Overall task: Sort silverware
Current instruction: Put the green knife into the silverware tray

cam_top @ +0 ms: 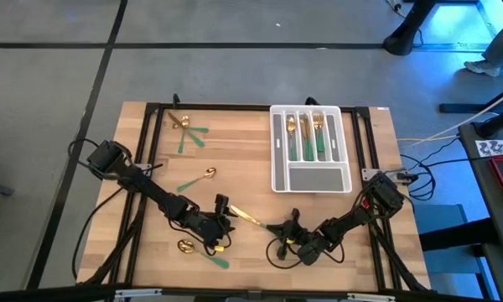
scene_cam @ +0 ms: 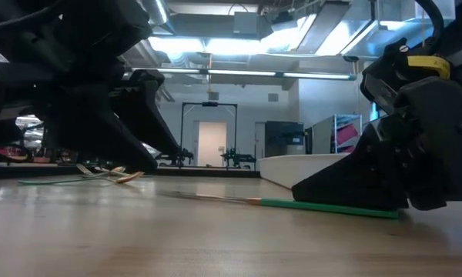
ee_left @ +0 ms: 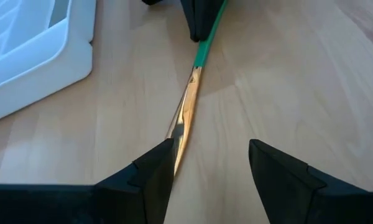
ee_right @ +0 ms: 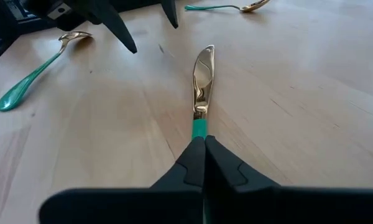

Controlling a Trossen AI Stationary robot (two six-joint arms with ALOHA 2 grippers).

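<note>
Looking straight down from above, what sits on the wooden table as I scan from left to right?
Left gripper by a spoon → gold knife → right gripper, clamped on the knife's green handle → white tray holding sorted silverware.

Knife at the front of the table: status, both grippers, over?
Right gripper shut on knife handle, knife lying flat on table. Left gripper open at the blade tip, not gripping. Nothing between knife and tray.
</note>
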